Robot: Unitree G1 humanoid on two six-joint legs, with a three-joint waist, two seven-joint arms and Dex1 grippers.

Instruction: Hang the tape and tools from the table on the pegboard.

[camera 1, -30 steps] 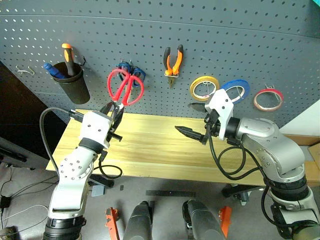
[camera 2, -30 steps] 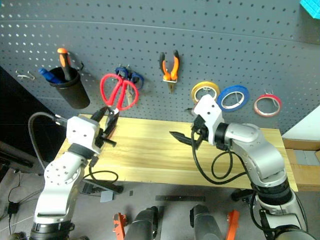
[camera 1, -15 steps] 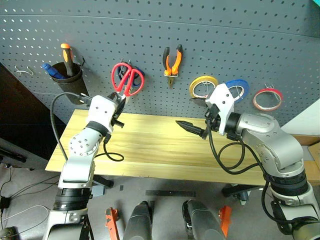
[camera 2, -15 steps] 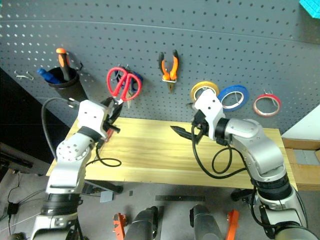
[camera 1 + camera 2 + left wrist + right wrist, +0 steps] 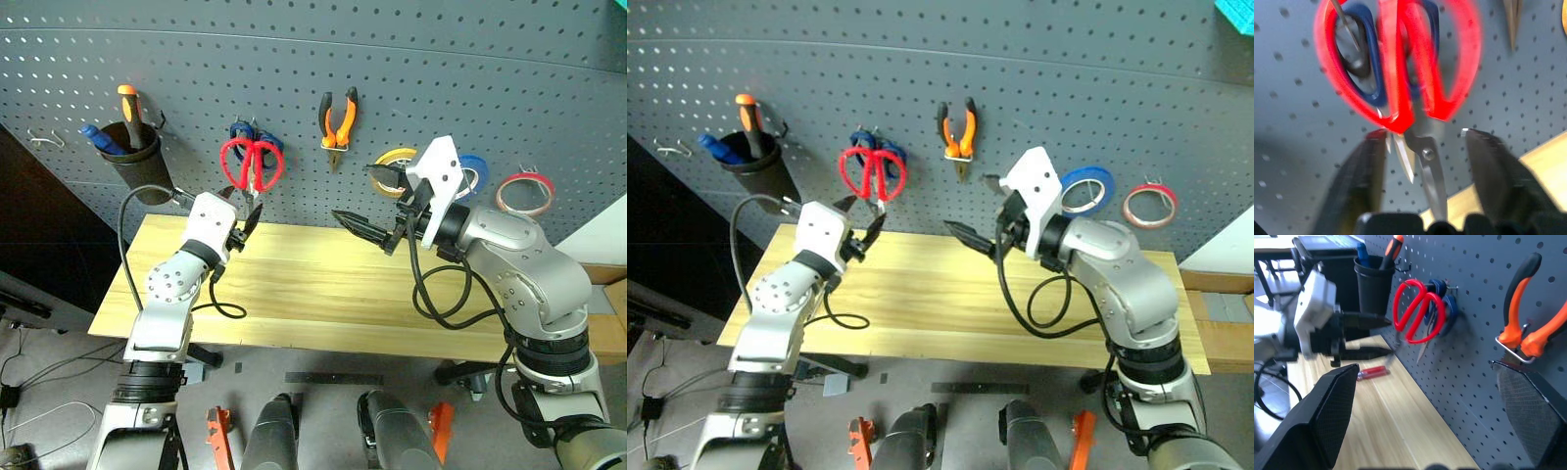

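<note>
Red-handled scissors (image 5: 252,164) hang on the pegboard (image 5: 294,69) at upper centre-left, over blue ones; left gripper (image 5: 240,220) spread just below, right gripper (image 5: 377,206) empty. Pliers (image 5: 339,119), red tape (image 5: 525,194) hung. Red screwdriver (image 5: 1371,371) remains on table (image 5: 313,294).

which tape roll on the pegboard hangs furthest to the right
The red tape roll. It hangs at the right end of the row on the pegboard, past the blue roll and the yellow roll.
</note>
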